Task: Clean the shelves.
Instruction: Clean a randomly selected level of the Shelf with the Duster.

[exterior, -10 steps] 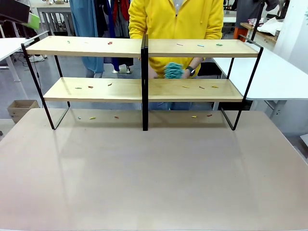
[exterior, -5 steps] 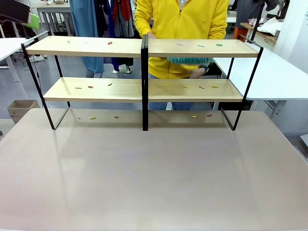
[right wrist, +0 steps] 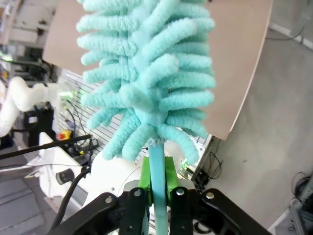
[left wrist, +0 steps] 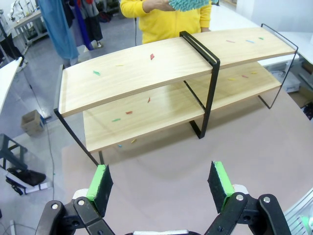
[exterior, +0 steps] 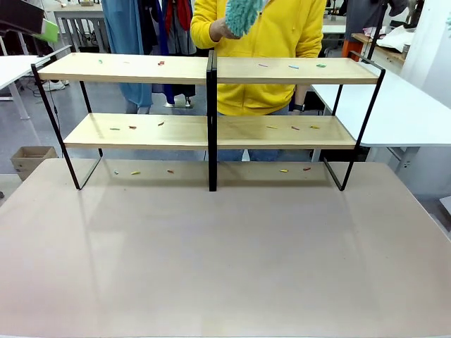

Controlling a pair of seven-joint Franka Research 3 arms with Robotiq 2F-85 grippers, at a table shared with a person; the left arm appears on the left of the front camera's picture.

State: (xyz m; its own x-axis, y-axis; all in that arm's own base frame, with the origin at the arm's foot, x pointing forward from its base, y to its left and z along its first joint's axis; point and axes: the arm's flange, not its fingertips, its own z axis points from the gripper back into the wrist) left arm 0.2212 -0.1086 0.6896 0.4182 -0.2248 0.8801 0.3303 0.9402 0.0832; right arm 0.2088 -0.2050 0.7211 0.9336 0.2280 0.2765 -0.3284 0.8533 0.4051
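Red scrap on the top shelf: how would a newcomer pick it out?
Start at the shelves, top board, left of the black centre divider. The red scrap lies closest to that divider; the green scrap sits at the far left.

Black left claw point(left wrist: 159, 177), green pads point(left wrist: 101, 182)

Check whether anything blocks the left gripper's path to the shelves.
Nothing visible does. Between the open left gripper and the shelves lies just tabletop. The person's hand holds a teal duster above the top board, at the far side, out of that path.
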